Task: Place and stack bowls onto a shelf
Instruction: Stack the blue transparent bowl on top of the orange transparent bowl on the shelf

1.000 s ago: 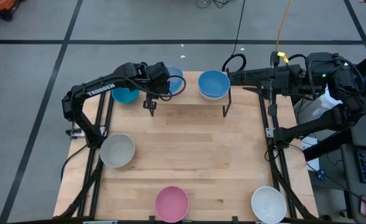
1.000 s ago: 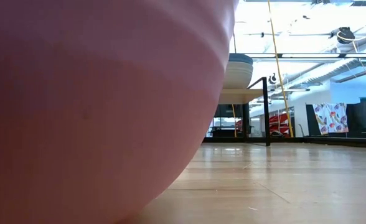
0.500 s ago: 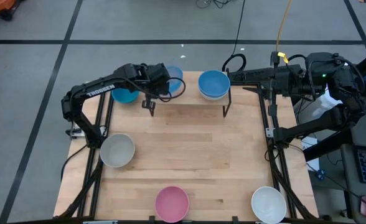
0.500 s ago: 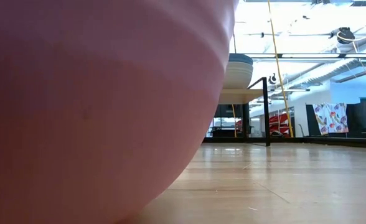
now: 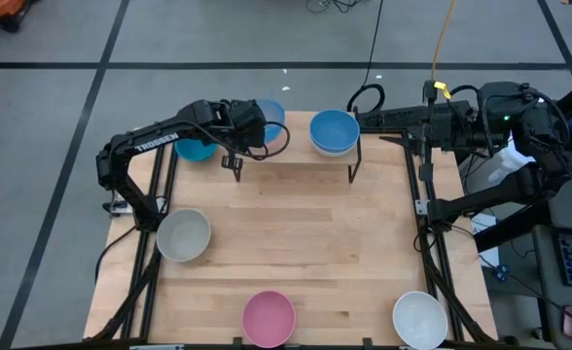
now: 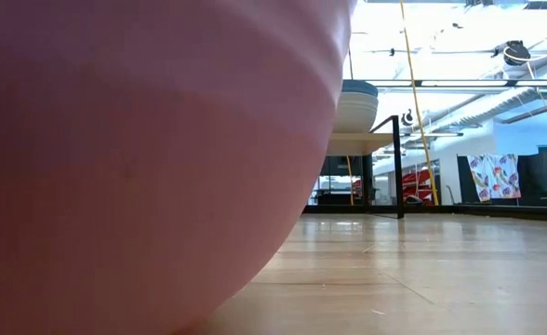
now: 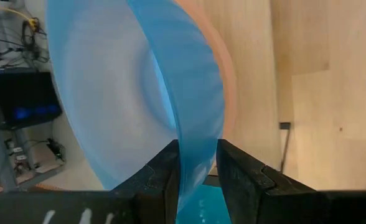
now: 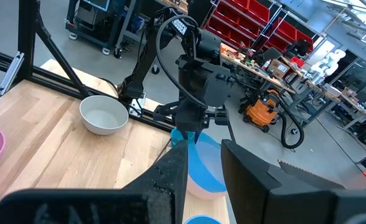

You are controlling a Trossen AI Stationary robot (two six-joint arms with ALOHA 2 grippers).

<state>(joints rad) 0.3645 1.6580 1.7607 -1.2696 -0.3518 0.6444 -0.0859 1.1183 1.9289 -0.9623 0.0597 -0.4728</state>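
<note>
Left gripper (image 7: 198, 171), pinching light-blue bowl (image 7: 139, 93), has hardly moved; stack (image 5: 334, 131) placed, four bowls left.

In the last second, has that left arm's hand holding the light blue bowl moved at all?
Hardly. In the high view the left gripper with the light blue bowl has stayed practically in place.

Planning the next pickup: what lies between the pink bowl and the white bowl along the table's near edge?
Nothing: in the high view, only bare tabletop separates the pink bowl from the white bowl.
</note>
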